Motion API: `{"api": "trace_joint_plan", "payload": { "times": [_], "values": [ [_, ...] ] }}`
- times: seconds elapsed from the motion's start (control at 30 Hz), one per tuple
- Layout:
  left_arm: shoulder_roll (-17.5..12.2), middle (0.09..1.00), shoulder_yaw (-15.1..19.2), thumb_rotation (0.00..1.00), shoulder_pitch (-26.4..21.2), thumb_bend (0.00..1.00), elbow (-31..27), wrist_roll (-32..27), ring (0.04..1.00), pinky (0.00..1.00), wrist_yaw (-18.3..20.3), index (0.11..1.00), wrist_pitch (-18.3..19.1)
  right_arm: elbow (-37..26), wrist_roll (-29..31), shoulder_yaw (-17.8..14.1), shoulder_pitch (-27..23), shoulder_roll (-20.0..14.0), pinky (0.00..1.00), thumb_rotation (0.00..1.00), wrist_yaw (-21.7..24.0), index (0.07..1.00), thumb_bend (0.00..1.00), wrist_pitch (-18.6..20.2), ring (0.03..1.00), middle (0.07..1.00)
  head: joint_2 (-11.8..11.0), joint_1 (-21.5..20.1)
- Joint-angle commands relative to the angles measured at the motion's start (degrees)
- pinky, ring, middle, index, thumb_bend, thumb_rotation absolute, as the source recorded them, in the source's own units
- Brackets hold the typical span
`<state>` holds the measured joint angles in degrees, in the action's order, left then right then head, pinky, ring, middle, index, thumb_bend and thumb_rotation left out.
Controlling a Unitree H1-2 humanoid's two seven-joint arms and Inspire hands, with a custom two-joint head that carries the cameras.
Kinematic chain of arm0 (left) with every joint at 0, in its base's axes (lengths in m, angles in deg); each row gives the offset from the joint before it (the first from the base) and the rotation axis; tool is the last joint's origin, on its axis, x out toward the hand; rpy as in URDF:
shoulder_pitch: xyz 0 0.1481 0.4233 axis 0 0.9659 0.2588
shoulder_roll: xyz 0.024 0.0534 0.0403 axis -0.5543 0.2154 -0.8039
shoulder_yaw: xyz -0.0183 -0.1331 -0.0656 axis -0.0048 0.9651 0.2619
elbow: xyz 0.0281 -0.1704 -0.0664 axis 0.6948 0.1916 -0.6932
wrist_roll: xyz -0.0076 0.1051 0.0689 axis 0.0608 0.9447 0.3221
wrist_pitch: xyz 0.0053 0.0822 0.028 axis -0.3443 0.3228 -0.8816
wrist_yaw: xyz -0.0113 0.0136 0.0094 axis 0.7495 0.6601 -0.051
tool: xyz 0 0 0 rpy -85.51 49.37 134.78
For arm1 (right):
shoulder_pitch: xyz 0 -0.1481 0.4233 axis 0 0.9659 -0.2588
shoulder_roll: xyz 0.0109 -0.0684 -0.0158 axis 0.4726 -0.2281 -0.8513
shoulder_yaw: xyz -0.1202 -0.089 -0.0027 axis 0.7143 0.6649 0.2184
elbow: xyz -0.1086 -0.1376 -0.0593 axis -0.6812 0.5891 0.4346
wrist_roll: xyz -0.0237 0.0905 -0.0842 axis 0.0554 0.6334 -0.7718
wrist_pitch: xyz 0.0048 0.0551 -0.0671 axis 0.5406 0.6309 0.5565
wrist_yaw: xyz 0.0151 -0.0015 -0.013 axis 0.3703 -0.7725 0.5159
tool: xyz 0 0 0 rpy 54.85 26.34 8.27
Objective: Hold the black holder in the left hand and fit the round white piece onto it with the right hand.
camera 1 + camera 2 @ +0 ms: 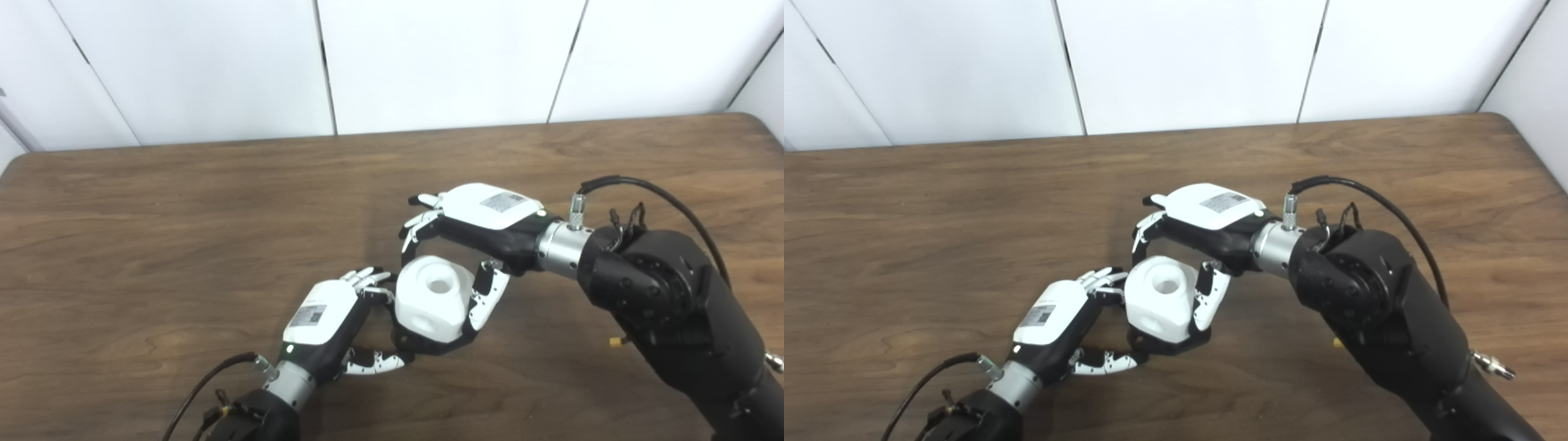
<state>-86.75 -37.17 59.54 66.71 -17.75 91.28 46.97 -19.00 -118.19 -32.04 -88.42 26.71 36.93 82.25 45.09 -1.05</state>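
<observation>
Near the middle of the brown wooden table point(184, 202), the round white plastic piece point(433, 298), faceted with a hole in its top and another in its side, sits on the low black holder point(429, 345). The fit looks nearly made; whether it is fully seated cannot be told. The left hand point(331, 321) grasps the holder from the side. The right hand point(471, 239) curls over the white piece, fingers point(419, 226) and thumb either side.
</observation>
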Motion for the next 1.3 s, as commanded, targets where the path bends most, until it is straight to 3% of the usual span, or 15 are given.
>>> {"api": "trace_joint_plan", "payload": {
  "times": [0.0, 0.33, 1.27],
  "values": [
    [-0.23, 0.872, -0.87, 0.05, 1.35, 0.50, 1.66, -0.43, 0.930, 0.91, 3.52, 0.493, 2.13, -0.51, -1.19, -0.03, -1.24, 0.26, 1.00, 0.13, -1.21, 0.482, 0.52, -1.56, 1.000, 0.854, 0.08, -0.04],
    [-0.27, 0.873, -0.88, 0.05, 1.37, 0.50, 1.63, -0.53, 0.932, 0.91, 3.66, 0.493, 2.20, -0.76, -2.88, 0.61, -0.57, -0.38, 1.00, 0.13, -1.50, 0.482, 0.52, -4.36, 0.996, 0.853, 0.08, -0.04],
    [-0.29, 0.876, -0.69, 0.06, 1.29, 0.50, 0.58, -0.29, 0.934, 0.92, 4.50, 0.494, 2.77, -3.44, -1.96, 0.26, -0.83, -1.39, 1.00, 0.13, 4.13, 0.483, 0.52, -2.68, 1.000, 0.851, 1.09, -1.08]
  ]
}}
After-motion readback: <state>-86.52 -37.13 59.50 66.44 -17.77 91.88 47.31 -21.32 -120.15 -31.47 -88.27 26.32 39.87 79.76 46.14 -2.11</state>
